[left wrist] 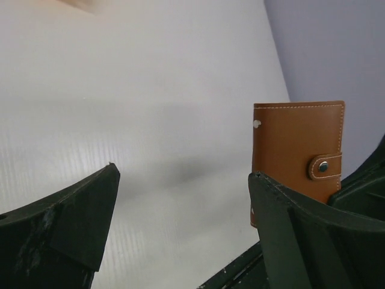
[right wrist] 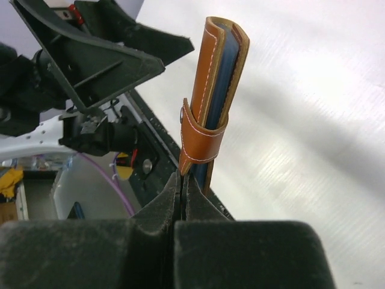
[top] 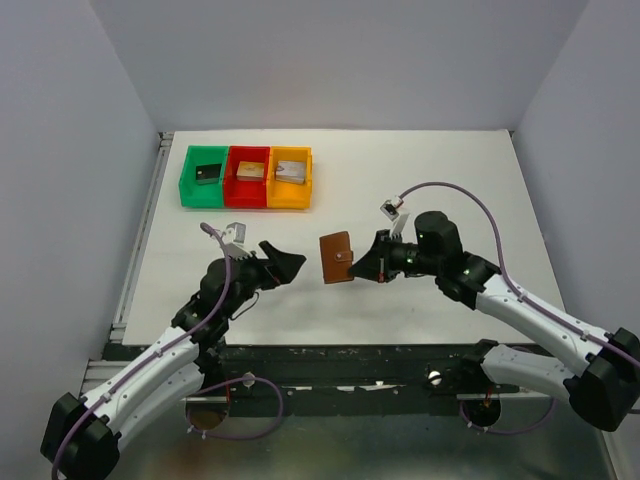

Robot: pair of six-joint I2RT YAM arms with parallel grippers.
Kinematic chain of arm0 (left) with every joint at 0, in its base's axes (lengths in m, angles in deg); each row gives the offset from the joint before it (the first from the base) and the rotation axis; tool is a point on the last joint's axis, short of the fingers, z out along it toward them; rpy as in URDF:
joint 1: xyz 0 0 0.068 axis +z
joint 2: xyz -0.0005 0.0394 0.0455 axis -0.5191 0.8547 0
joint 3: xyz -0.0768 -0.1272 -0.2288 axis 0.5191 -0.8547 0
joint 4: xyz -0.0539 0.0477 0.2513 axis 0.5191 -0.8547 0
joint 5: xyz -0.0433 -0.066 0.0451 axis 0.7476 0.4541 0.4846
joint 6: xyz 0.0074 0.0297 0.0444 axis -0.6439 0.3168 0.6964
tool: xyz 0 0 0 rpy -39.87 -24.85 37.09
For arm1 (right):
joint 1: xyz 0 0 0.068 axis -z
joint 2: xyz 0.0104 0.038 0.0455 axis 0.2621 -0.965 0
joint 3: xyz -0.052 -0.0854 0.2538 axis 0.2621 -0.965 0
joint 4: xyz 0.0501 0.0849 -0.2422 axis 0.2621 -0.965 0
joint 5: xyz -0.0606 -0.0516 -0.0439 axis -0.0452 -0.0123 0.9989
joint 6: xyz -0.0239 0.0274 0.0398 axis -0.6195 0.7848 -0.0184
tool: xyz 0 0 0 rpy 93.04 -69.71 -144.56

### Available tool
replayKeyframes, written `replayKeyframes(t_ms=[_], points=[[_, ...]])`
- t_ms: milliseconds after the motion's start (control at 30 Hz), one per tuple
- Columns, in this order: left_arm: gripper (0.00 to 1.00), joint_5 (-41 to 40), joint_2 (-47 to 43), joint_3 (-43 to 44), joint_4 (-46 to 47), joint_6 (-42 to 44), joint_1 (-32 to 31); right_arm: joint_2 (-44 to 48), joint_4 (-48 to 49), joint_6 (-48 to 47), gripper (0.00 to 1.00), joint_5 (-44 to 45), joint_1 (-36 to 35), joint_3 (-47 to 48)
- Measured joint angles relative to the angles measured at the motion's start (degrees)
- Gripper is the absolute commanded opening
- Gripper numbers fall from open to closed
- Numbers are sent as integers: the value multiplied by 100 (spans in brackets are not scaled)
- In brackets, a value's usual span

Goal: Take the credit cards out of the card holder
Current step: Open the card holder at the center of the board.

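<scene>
Nearest me, the right tool (right wrist: pixel 182 186) is pressed together on one edge of the small brown leather card holder (right wrist: pixel 216 78). The holder is closed, its tab strap (right wrist: pixel 201 141) is snapped and no cards show. The left tool (top: pixel 288 260) stands spread wide just to its left, not touching. I'd say the strap wants popping first: the left should pinch its free end and peel gently while the right holds firm. Far back on the white worktop (top: pixel 420 160) sit green, red and orange plastic bins (top: pixel 247 177).

Robotics lab, white table (top: pixel 430 170), plain grey walls (top: pixel 330 60), coloured bins (top: pixel 247 177)
</scene>
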Motion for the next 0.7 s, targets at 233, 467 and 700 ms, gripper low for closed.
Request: replayKeyframes(t_ms=[233,467,700], points=[[99,903,-332,-138,997,85,103,240,-352,-96,0,-680,-2,118],[99,2284,-42,-566,2662,-192,533,374,-431,-42,1,-1163,-2,116],[99,3473,811,-625,4079,-603,649,385,-168,129,0,-1578,0,116]])
